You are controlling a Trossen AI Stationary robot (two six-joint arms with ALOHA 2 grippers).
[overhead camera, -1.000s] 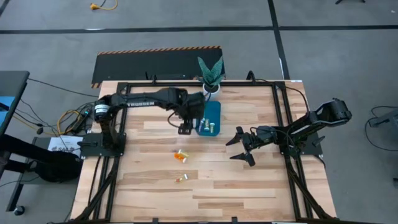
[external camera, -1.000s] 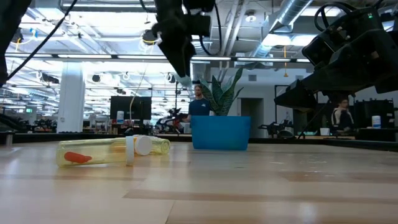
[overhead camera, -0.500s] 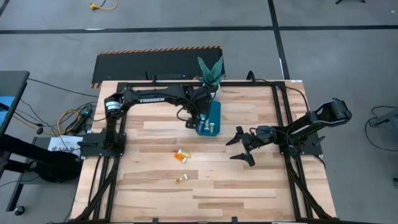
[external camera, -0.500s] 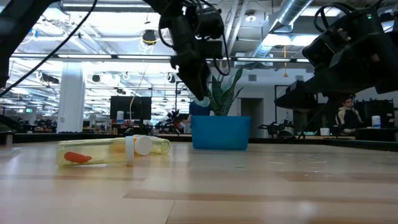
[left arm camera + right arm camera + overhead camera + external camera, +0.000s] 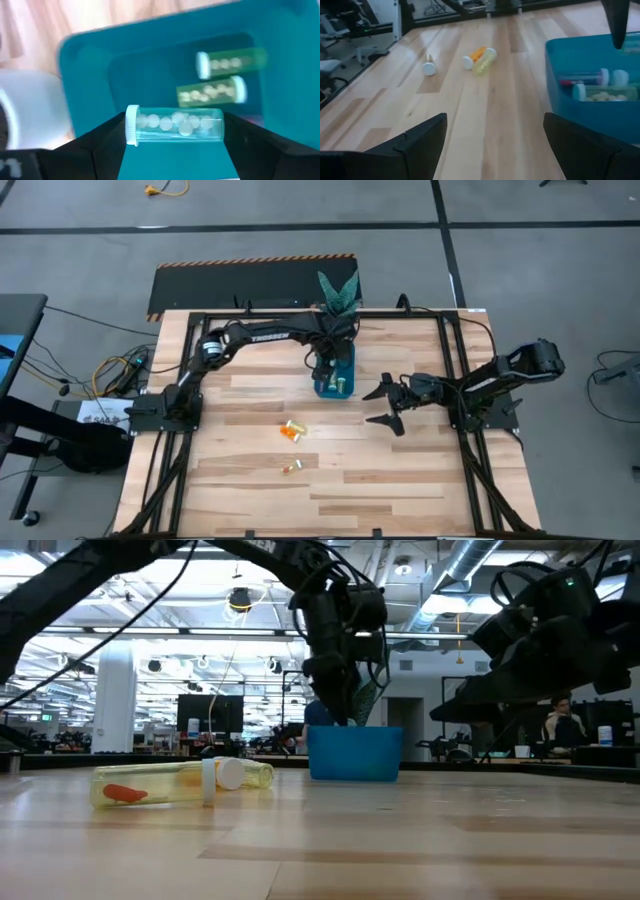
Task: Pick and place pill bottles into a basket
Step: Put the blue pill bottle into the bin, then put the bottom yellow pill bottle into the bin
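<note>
1. The left gripper has its two fingers clamped on the ends of a clear bottle full of pale pills, held sideways, white cap to one side
2. It hangs right over the teal basket, where two greenish bottles already lie side by side on the floor of it
3. From above, the left gripper reaches across the table's far side to the basket, which sits just beside a white pot with a plant
4. The right gripper waits off to the basket's right, low over the wood, fingers spread and nothing between them
5. Nearer the front of the table, a yellow and an orange bottle lie touching, and one more small bottle lies apart from them, closer to the front edge
</note>
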